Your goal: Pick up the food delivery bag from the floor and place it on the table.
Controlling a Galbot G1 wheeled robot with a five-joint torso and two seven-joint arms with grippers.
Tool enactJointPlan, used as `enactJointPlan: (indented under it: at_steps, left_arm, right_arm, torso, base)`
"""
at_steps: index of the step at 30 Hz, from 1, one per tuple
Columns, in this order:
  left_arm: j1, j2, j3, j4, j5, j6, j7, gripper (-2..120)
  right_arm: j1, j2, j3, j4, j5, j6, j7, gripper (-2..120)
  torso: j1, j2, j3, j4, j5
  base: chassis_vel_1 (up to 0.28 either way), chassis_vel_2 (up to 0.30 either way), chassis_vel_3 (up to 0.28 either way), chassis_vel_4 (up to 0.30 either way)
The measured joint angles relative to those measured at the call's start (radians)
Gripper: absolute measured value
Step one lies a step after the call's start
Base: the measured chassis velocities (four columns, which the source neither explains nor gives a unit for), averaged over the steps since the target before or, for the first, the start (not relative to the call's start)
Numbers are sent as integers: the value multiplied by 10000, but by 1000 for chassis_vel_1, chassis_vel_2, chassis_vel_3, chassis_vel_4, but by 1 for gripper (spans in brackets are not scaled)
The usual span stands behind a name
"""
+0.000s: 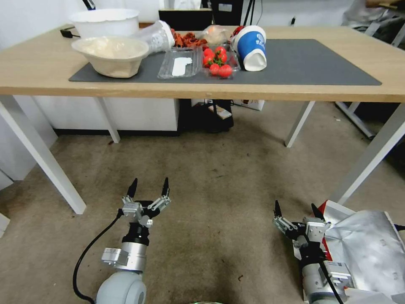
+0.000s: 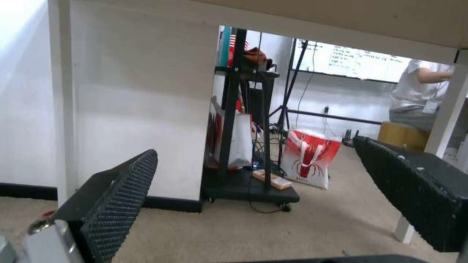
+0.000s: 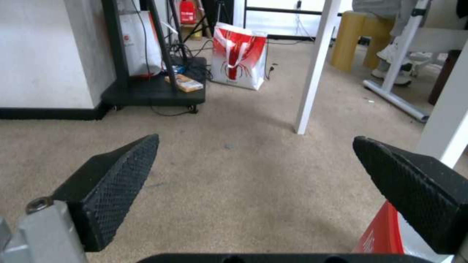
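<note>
Nothing of the task looks done yet. The food delivery bag [image 1: 371, 249] sits on the floor [image 1: 211, 190] at the robot's right, its crinkled silver foil lining facing up and a red edge showing at its near corner; it is untouched by either tool. The desk [image 1: 38, 71] stands ahead, its right front leg close beside the bag. On its dark grey mat [image 1: 320, 63] lie a blue-and-white paper cup [image 1: 252, 46] on its side, an open plastic tray of cherry tomatoes [image 1: 217, 62], a clear empty tray [image 1: 179, 63] and two white bowls [image 1: 112, 55]. The right half of the mat is bare. Grasping, lifting and setting the bag down all remain.

The right tool [image 1: 296, 207] hangs low above the carpet, just beside the bag's left edge, its fingers spread and pointing forward toward the desk. In the right wrist view the red corner of the bag [image 3: 382, 233] shows next to one finger, apart from it. To take the bag this tool probably has to turn toward it.

The left tool [image 1: 149, 186] hovers over bare carpet, well apart from the bag, fingers likewise spread and holding nothing, aimed under the desk.
</note>
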Motion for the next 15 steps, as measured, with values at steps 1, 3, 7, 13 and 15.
enactJointPlan:
  at_steps: [1,3,7,13,15]
  left_arm:
    - [0,0,0,0,0,0,0,100]
    - [-6,0,2,7,-9,-28,0,100]
    - [-12,3,3,21,-25,-63,-1,100]
    - [-19,-7,7,48,-34,-104,0,100]
    - [-24,-17,11,76,-37,-134,0,100]
  right_arm:
    - [0,0,0,0,0,0,0,100]
    - [0,0,1,-1,-2,8,0,100]
    - [-9,0,2,-4,-2,42,0,100]
    - [-11,0,4,-19,-6,64,0,100]
    - [-10,0,5,-21,-7,70,0,100]
  torso:
    - [0,0,0,0,0]
    - [0,-141,-141,0,0]
    - [-20,-299,-276,0,0]
    - [-44,-423,-279,0,0]
    - [-48,-432,-279,0,0]
  base:
    - [0,0,0,0]
    - [0,0,0,0]
    - [0,0,0,0]
    - [0,0,0,0]
    - [0,0,0,0]
